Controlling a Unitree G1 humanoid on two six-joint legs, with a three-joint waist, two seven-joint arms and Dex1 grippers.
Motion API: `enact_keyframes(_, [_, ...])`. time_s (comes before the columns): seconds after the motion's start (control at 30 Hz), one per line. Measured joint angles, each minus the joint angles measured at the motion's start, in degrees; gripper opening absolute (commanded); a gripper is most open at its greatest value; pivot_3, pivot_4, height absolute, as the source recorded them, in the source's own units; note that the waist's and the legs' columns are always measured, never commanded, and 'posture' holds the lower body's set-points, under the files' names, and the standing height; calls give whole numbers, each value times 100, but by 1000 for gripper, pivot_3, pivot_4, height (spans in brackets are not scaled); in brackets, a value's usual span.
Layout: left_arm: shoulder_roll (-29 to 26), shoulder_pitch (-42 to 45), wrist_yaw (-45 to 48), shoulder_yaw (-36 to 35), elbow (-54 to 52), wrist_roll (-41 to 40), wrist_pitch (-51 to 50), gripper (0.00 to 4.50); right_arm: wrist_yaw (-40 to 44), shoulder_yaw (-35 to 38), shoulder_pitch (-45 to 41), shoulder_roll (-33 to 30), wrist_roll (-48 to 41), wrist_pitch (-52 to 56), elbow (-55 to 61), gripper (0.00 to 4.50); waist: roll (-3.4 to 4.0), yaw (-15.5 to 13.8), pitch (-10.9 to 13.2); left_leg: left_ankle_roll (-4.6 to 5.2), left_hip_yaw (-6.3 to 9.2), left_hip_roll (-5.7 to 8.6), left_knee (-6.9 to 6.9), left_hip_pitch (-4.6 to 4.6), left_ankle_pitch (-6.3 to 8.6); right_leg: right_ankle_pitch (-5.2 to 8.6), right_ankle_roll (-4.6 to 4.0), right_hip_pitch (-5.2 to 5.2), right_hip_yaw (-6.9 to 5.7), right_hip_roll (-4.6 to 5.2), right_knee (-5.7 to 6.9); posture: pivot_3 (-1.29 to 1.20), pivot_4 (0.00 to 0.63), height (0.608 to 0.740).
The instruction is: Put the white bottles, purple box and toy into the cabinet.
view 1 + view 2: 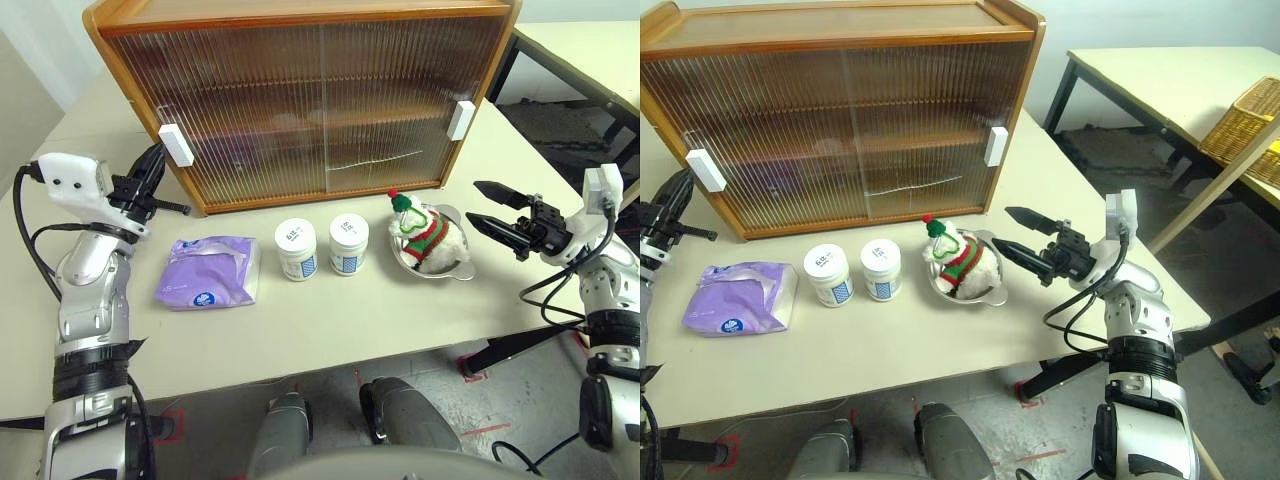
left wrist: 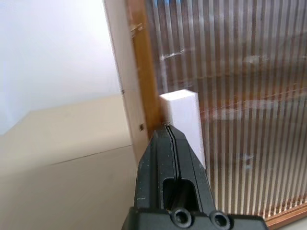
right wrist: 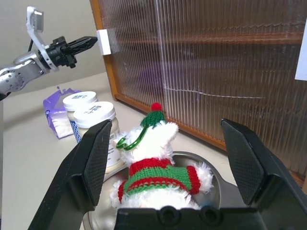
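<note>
Orange-brown wood frames the large cabinet [image 1: 300, 95] you see at the back of the pale beige table [image 1: 330, 330], its two ribbed translucent sliding doors drawn shut and each carrying a white block handle, one at the left edge [image 1: 176, 144] and one at the right [image 1: 461, 120]. In front of the cabinet, from your robot's left to right, lie the soft lavender-purple rectangular pack [image 1: 208, 272] with its small dark blue round logo, then the two squat white jars with white screw lids and pale blue labels [image 1: 296, 249] [image 1: 348, 244] standing upright just beside one another, then the fluffy white plush toy [image 1: 425, 236] in a red-white-green striped sweater and green hat with a red pompom, which rests in a shiny steel bowl [image 1: 458, 270]. All four task items sit on the table, outside the cabinet. Your left gripper [image 1: 153, 170] has its two black fingers pressed together with nothing between them, their tips just beside the left white handle; the left wrist view shows the handle directly beyond the closed tips, though you cannot tell whether they touch it. Your right gripper [image 1: 492, 206] is spread wide and empty, pointing toward the toy from the right, near the bowl but apart from it; in the right wrist view the toy sits between its parted fingers [image 3: 93, 165].
</note>
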State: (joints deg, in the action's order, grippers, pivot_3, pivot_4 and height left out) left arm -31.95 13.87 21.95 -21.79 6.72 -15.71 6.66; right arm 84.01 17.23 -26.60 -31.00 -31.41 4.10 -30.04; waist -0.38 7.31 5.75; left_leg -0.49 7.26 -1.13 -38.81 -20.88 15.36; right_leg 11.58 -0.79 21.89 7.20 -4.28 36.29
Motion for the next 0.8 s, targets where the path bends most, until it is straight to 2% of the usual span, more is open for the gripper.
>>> enact_keyframes(0.27, [22,-86,-106,3,-22,7,-50,31,11,-42,-24,-6,0,4,0,4500,0,-14,0,-2,8,0,1,0,-2,-2,-3,-1,0,1,0,-159,78,740])
enact_keyframes(0.8, [381,756,166,526,420,-6,-135,31,4,-95,-18,-18,-3,119,78,4500,0,-71,0,0,7,16,-1,-6,-3,-6,-6,-5,2,7,-3,-167,76,740])
